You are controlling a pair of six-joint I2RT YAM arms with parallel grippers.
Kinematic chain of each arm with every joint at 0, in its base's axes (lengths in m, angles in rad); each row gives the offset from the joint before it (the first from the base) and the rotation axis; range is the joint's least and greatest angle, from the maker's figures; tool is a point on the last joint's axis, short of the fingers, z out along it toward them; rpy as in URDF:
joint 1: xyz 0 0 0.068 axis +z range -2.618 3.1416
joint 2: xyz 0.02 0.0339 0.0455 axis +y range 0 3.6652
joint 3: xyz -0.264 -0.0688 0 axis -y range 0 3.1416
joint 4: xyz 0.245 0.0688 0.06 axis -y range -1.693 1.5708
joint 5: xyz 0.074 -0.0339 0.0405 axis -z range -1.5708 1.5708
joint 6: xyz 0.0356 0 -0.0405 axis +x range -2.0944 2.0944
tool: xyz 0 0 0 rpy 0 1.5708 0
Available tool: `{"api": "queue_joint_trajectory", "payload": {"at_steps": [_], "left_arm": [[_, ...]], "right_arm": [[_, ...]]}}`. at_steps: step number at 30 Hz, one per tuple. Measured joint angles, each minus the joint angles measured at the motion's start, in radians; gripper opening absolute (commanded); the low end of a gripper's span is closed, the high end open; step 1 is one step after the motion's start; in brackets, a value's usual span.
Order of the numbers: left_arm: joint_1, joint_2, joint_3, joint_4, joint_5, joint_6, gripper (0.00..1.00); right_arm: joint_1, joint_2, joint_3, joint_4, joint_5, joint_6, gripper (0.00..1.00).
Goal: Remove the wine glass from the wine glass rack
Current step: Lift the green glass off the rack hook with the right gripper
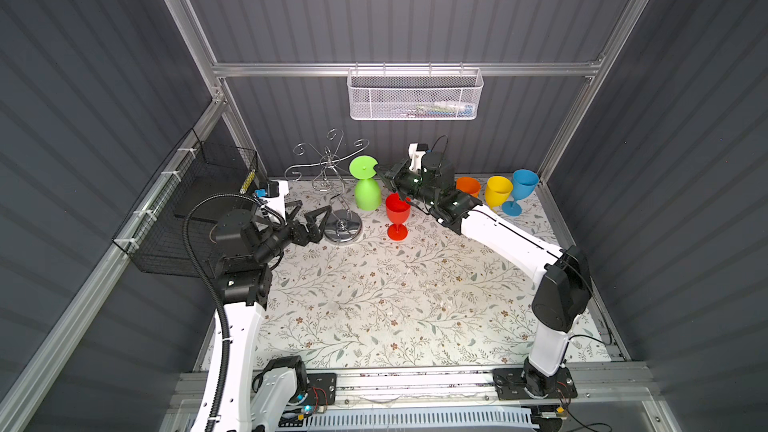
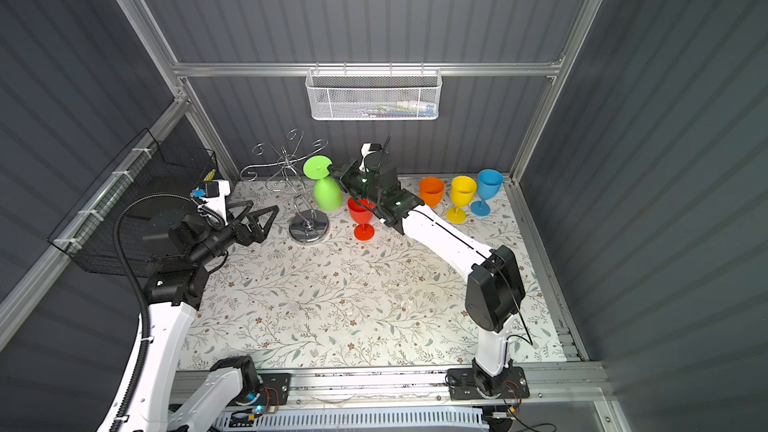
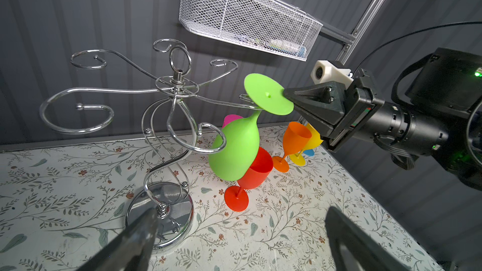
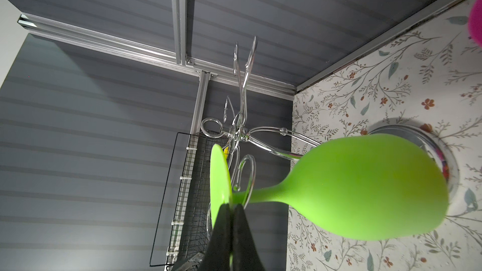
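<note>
Green glass [image 1: 367,197] hangs upside down on the right-hand arm of the rack [image 1: 343,226], foot up, bowl down, not yet off. The left wrist view shows its stem sitting in the arm's curl, and the whole glass tilts, with the foot disc canted above the wire.

Far left, the black basket [image 1: 199,209] hangs on the side wall. Next comes the left gripper [image 1: 314,206], high over the table [image 1: 374,305], jaws spread wide and holding nothing. It points at the rack, its tips well above the shiny round base, not touching it.

The rack stands upright near the back wall, curled arms fanning out at the top. On its right side is the green glass, and here is the action: the right gripper [image 1: 377,168] reaches in from the right and is clamped on the edge of the foot. The right wrist view confirms it, with both black fingers [image 4: 221,230] pinched on the disc's rim and the stem in the wire loop just beyond.

Above, on the back wall, hangs the white basket [image 1: 415,97]. The red glass [image 1: 397,209] stands upright just right of the rack's base, close under the green bowl. A pink glass [image 3: 230,119] peeks out behind that bowl in the left wrist view. Further right, the orange glass [image 1: 468,187], yellow glass [image 1: 498,191] and blue glass [image 1: 524,184] stand upright in a tight row along the back.
</note>
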Motion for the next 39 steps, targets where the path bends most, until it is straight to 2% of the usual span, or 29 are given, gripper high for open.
{"api": "queue_joint_trajectory", "payload": {"at_steps": [8, 18, 29, 39], "left_arm": [[0.000, 0.000, 0.000, -0.004, -0.001, 0.002, 1.00], [0.000, -0.009, -0.001, -0.024, -0.011, 0.010, 1.00], [-0.009, -0.010, -0.001, -0.035, -0.027, 0.022, 1.00], [-0.023, -0.010, -0.005, -0.056, -0.039, 0.030, 1.00]], "right_arm": [[0.038, 0.015, 0.054, -0.019, 0.004, -0.005, 0.00], [0.050, 0.119, 0.206, -0.054, 0.006, -0.006, 0.00], [0.015, 0.189, 0.304, -0.109, 0.017, -0.006, 0.00], [-0.026, 0.192, 0.315, -0.109, 0.017, 0.001, 0.00]]}}
